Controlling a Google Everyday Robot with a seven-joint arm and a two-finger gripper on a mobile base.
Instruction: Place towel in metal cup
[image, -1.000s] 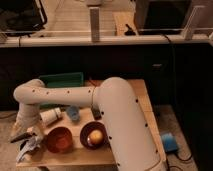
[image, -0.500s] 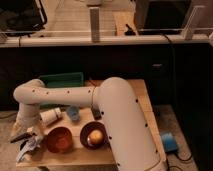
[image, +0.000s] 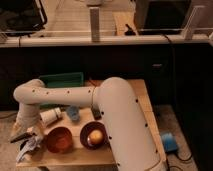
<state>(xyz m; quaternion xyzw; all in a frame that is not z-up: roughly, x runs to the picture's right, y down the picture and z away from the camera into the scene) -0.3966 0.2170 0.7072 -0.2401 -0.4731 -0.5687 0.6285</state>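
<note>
I am taking the brown bowl (image: 59, 139) near the front of the desk (image: 80, 156) as my landmark. The arm (image: 65, 93) is reaching from the right, sweeping over the back of the bowl and bending down at its left side. The end effector (image: 26, 138) is hanging low just left of the bowl, over the desk's front left corner; I cannot tell how far apart its fingers are standing. A crumpled pale towel (image: 29, 148) is lying just under it, left of the bowl and slightly forward, and I cannot tell whether the end effector is touching it.

Right of the bowl, just beside it, a second dark bowl (image: 94, 135) is holding a rounded yellowish object (image: 96, 136). Behind the brown bowl and a little left, a white cup (image: 50, 116) is lying tilted on the desk, close to the arm's lower link. Behind the bowl and slightly right, a small blue cup (image: 73, 113) is standing. Farther back, a green tray (image: 62, 79) is sitting partly hidden by the arm. Well to the right of the bowl, off the desk and down on the floor, a blue object (image: 167, 142) is lying.
</note>
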